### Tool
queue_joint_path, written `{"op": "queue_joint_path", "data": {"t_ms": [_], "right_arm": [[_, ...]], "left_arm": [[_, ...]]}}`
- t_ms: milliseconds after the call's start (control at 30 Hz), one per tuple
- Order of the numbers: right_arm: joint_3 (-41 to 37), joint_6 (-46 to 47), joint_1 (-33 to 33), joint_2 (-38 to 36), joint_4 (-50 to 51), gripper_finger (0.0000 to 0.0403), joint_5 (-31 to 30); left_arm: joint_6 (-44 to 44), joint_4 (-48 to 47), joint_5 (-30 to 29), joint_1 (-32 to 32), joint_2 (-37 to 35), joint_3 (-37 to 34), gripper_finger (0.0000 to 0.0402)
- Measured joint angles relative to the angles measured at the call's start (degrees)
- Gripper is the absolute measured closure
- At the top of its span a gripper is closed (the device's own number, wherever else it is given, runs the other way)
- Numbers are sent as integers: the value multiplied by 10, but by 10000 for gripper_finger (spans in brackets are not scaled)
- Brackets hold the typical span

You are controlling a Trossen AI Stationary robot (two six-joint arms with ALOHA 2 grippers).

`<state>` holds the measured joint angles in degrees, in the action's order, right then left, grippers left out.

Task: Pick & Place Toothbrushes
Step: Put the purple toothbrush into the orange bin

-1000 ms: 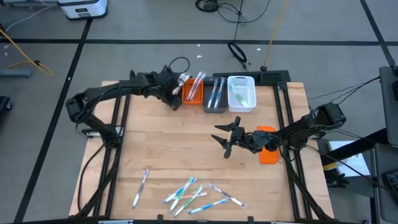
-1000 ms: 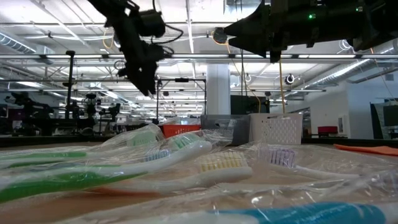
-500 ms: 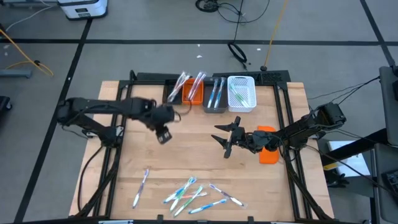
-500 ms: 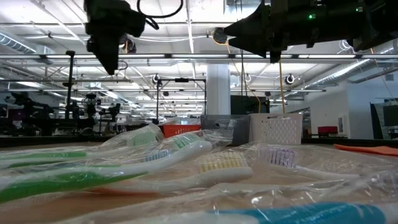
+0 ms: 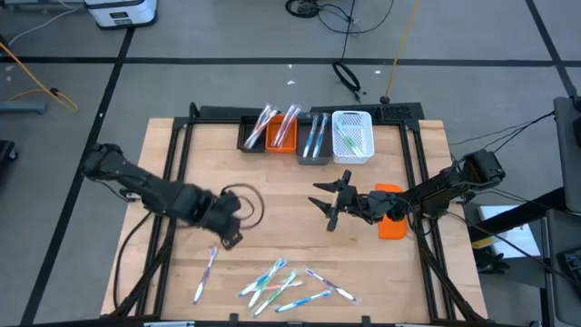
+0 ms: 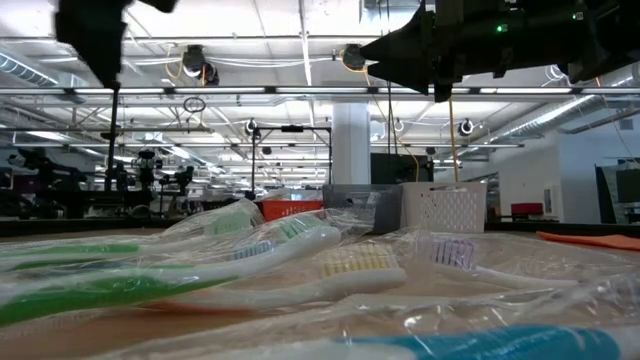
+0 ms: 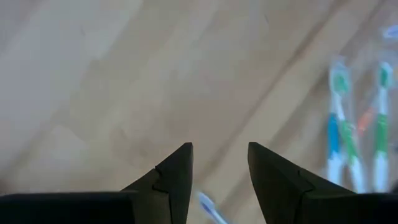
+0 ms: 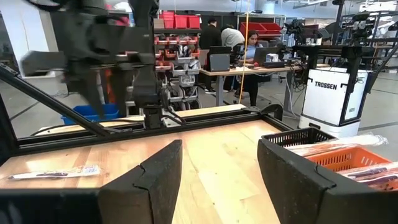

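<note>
With its fingers apart and empty, the left hand (image 5: 231,238) is still moving toward the lone toothbrush (image 5: 208,266) on the desk (image 5: 272,195); it should straddle the handle squarely before clenching, while the released right hand (image 5: 329,202) waits mid-desk.

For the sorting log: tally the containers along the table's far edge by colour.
Black bin: 1
Orange bin: 1
Grey bin: 1
White basket: 1
Total: 4
</note>
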<state>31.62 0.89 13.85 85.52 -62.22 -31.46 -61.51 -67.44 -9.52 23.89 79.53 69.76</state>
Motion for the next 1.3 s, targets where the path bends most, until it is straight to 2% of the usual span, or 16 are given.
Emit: {"op": "queue_joint_path", "data": {"t_ms": [300, 500, 667, 900, 1200, 1300], "right_arm": [[0, 0, 0, 0, 0, 202, 0], [0, 0, 0, 0, 0, 202, 0], [0, 0, 0, 0, 0, 202, 0], [0, 0, 0, 0, 0, 202, 0], [0, 0, 0, 0, 4, 202, 0], [0, 0, 0, 0, 4, 202, 0]], "left_arm": [[-277, 36, -13, 157, 0, -42, 250], [-412, 125, -11, 221, 0, -111, 250], [-460, 216, 23, 242, 0, -173, 250], [-517, 230, 63, 246, 0, -223, 250], [-533, 339, 66, 246, 0, -290, 250], [-539, 345, 70, 246, 0, -299, 250]]}}
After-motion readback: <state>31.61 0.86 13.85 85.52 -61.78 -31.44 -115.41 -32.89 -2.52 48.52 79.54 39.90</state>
